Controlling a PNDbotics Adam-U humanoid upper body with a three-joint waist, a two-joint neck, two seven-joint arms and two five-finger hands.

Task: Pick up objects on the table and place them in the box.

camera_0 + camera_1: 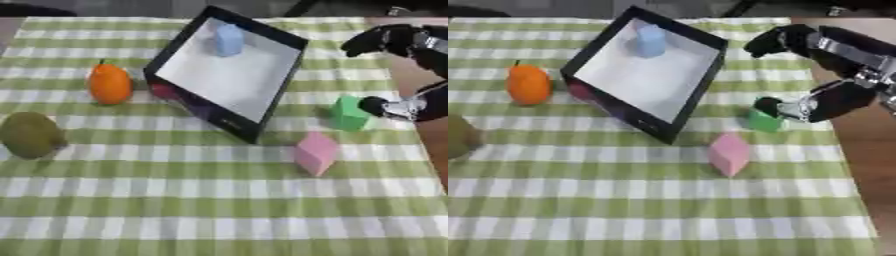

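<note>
the green block (348,114) sits on the checked cloth (219,200) just right of the black box (229,70), and the right hand (820,70) is above it now: thumb tip not touching the block, the other fingers arched above and spread wide, so nothing is held yet. to do this bit well i'd bring the hand down and those upper fingers onto the far side so the block gets pinched square, then lift straight up before swinging left over the box wall, which looks tall enough to clip.

count: one green block, one pink block (316,152) in front of it, one pale blue block (229,40) already inside the box, one orange fruit (109,84), one brownish-green fruit (31,134) at the left edge. something reddish (164,90) peeks out by the box's left wall, can't tell what. left hand isn't visible.
</note>
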